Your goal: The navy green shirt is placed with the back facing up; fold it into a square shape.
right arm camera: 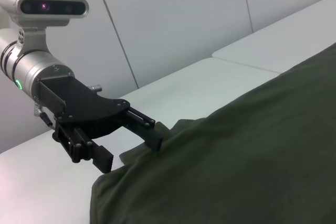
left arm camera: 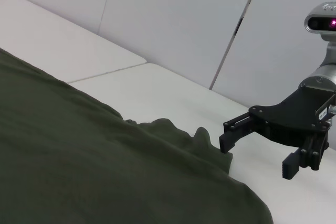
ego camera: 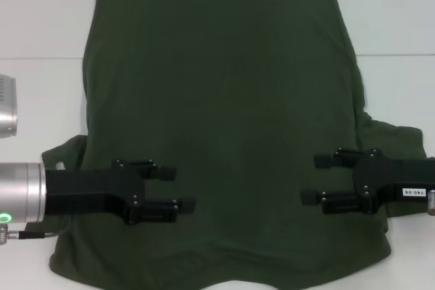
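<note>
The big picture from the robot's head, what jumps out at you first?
A large dark olive-green soft T-shirt lies spread flat, covering most of the white table. Two black grippers reach in over its near part, the left gripper and the right gripper, both open.

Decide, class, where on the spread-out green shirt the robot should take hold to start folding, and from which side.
Grip the navy green shirt at its two sleeve edges, each gripper coming in from its own side. It lies flat, and the left gripper and right gripper are open there.

A white table (ego camera: 41,25) with a seam line, pale wall panels (left arm camera: 173,19) behind.
</note>
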Controlling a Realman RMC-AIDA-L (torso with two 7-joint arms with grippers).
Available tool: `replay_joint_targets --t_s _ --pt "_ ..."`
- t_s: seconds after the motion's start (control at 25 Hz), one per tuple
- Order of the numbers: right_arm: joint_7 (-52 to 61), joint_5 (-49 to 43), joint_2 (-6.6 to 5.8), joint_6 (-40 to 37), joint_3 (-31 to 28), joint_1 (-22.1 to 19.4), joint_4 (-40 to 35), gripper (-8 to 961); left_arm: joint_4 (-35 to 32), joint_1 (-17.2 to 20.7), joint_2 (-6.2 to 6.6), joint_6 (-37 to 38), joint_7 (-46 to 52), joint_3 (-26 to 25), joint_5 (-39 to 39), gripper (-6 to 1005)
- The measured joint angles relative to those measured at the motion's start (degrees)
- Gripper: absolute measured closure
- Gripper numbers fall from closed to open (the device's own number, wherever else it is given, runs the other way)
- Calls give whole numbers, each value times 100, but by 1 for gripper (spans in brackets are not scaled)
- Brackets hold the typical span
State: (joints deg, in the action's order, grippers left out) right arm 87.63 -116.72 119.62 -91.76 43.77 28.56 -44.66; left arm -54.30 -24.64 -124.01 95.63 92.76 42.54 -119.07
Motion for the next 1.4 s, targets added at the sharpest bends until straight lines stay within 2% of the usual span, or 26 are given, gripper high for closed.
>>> replay_joint_targets --t_s 0.16,0.4,0.56,0.76,1.0,1.4 --pt "86 27 0 74 -77 0 4 8 -26 -18 13 -225 414 -184 0 186" --pt "676 132 -5 367 -411 47 -4 9 -9 -60 256 -1107 3175 -1247 -100 187" --pt "843 130 -16 484 -441 71 7 9 29 30 364 -1204 4482 -2060 -353 187" --pt "833 133 -11 548 -441 76 10 8 111 135 369 -1490 4579 -2409 -858 189" --pt "816 133 -11 586 -439 85 11 8 537 148 359 -1848 3566 -2406 -1062 190" --pt "832 133 -9 599 -439 50 19 9 773 201 325 -2171 3330 -2380 -1085 192"
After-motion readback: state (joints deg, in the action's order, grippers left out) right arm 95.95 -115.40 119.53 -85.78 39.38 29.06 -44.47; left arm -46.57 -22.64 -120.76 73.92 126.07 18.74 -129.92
